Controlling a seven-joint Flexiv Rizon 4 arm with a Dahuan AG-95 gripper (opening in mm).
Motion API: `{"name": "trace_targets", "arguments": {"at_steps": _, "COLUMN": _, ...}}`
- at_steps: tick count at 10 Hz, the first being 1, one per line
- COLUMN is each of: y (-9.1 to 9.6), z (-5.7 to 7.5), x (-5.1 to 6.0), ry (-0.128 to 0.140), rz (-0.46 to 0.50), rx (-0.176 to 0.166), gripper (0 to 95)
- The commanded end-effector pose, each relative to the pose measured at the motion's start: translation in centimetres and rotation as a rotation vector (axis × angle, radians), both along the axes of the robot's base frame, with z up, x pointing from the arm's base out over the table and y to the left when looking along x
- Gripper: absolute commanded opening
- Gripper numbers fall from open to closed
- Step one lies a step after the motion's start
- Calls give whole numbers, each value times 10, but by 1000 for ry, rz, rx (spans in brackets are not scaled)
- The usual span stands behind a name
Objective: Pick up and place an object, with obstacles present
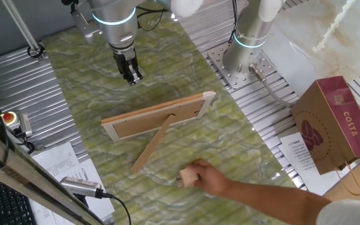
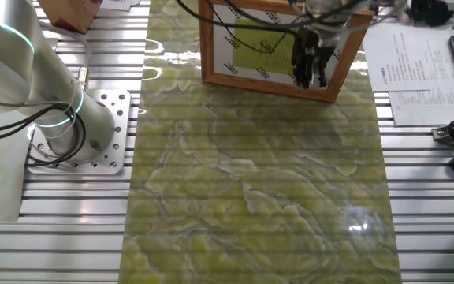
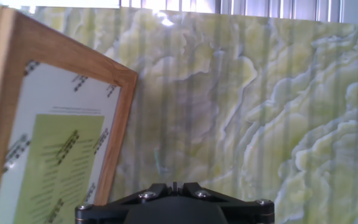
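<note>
Hand view: closed fingertips show, meeting at bottom centre. One fixed view has the gripper [image 1: 132, 76] upper centre, above the mat, fingers close together, nothing seen between them. One picture frame [image 1: 161, 115] stands mid-picture on the green marbled mat [image 1: 230, 150], back showing, one prop leg [image 1: 152, 145] angled down-left. In the other fixed view its front [image 2: 278, 43] sits top centre, partly hidden by gripper and cables. One person's hand [image 1: 202, 177] lower centre holds a small pale object [image 1: 188, 177]; can't identify it. One Costa paper bag [image 1: 333, 125] at right, contents not visible.
</note>
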State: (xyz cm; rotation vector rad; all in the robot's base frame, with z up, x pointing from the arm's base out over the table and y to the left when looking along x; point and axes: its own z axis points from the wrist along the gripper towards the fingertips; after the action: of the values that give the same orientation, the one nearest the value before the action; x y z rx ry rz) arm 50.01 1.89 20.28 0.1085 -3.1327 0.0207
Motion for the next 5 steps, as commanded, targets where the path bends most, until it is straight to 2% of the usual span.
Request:
{"name": "trace_targets", "arguments": {"at_steps": 1, "y": 6, "z": 7, "x": 3, "ry": 6, "rz": -9, "rx": -1, "gripper": 0}}
{"name": "trace_targets", "arguments": {"at_steps": 3, "y": 6, "z": 9, "x": 3, "ry": 2, "rz": -4, "rx": -6, "gripper": 0}}
{"name": "trace_targets", "arguments": {"at_steps": 5, "y": 6, "z": 9, "x": 3, "ry": 0, "rz": 51, "rx": -45, "gripper": 0}}
